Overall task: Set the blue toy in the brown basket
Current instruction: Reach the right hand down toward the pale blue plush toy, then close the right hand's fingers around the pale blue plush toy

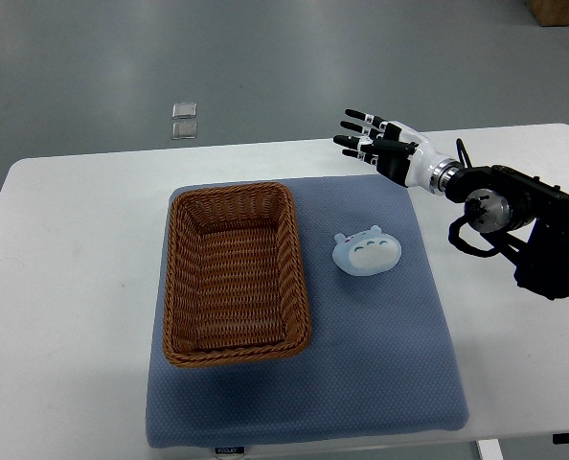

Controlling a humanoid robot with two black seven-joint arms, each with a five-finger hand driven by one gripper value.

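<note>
A pale blue toy [367, 252] with small ears and a white face patch lies on the blue mat [380, 364], just right of the brown wicker basket [177, 287]. The basket holds nothing. My right hand [369, 141] hovers above the table's far edge, beyond and a little right of the toy, apart from it. Its fingers are spread and hold nothing. Its arm comes in from the right edge. The left arm does not show.
The mat lies on a white table [64, 278]. Two small clear square items [184, 120] lie on the grey floor beyond the table. A brown box corner [562, 10] shows at the top right.
</note>
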